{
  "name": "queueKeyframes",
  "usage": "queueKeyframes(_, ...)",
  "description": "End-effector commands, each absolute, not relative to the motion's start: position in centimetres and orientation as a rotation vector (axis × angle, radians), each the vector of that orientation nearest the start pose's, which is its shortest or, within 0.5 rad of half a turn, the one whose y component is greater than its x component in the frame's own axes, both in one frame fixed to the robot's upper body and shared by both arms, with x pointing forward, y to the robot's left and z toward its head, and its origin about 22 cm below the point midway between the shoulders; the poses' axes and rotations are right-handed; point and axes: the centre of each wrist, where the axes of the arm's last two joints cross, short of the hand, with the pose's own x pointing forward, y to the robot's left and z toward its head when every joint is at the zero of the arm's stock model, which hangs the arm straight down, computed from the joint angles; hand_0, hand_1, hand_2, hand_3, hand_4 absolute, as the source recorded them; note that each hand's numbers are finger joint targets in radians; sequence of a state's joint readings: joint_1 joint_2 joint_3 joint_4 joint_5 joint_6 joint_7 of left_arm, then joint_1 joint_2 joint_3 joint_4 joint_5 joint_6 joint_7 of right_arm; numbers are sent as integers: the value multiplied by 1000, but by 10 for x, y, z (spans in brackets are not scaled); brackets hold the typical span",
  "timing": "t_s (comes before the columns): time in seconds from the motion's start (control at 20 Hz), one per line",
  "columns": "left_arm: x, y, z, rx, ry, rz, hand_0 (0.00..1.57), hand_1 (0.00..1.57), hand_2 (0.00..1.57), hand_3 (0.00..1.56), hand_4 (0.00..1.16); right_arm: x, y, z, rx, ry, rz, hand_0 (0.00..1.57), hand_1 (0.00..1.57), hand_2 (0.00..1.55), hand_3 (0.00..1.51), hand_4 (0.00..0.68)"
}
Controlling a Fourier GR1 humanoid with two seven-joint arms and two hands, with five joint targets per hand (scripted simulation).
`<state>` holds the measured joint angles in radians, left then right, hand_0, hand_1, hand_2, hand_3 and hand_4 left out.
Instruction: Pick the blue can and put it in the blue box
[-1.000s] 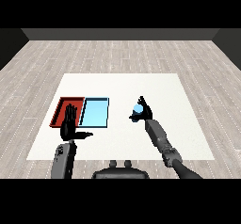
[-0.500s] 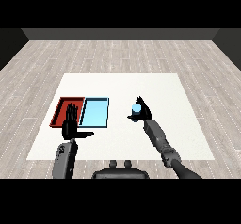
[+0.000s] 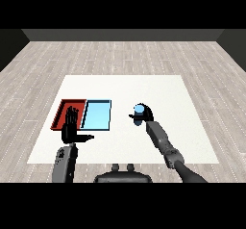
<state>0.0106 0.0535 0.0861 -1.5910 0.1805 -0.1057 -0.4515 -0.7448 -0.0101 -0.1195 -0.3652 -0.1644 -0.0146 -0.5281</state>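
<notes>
Head view showed, largest first, a grey plank floor [image 3: 123, 55] with visible wood-grain seams across the upper half of the frame. Next, a white table [image 3: 158, 91], flat, matte and rectangular, filling the frame's centre. On its left part lay two shallow rectangular trays touching side by side: red tray [image 3: 61, 112] at the far left, light blue tray [image 3: 97, 116] just to its right, both with low rims and smooth plain floors. Came in from the lower right corner a grey right forearm [image 3: 161, 139], cylindrical and segmented, angled up toward the centre. Rose from the lower left a shorter grey left forearm [image 3: 64, 161]. Ended the right arm in a black right hand [image 3: 145, 113], fingers and thumb curled round the blue can [image 3: 139, 111], a small smooth pale-blue cylinder held right of centre, well apart from the light blue tray. Could not tell whether the can rested on the table or sat above it. Stood the black left hand [image 3: 71, 128] upright over the near edge of the red tray, fingers straight and together, thumb stuck out sideways to the right, holding nothing.
</notes>
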Motion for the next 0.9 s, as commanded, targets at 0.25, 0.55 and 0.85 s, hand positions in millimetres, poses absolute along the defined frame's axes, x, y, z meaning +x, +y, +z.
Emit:
queueKeyframes(0.25,247,251,25,-125,-1998,86,0,0,0,0,0,385,-175,-31,142,-1644,36,1503,1503,1460,1417,657)
queueKeyframes(0.55,251,237,-13,-131,-1960,9,0,0,0,0,0,385,-171,-12,174,-1731,69,1481,1481,1455,1415,646)
queueKeyframes(0.85,252,196,-6,-221,-1903,-8,0,0,0,0,0,401,-164,17,203,-1871,129,1441,1441,1428,1411,665)
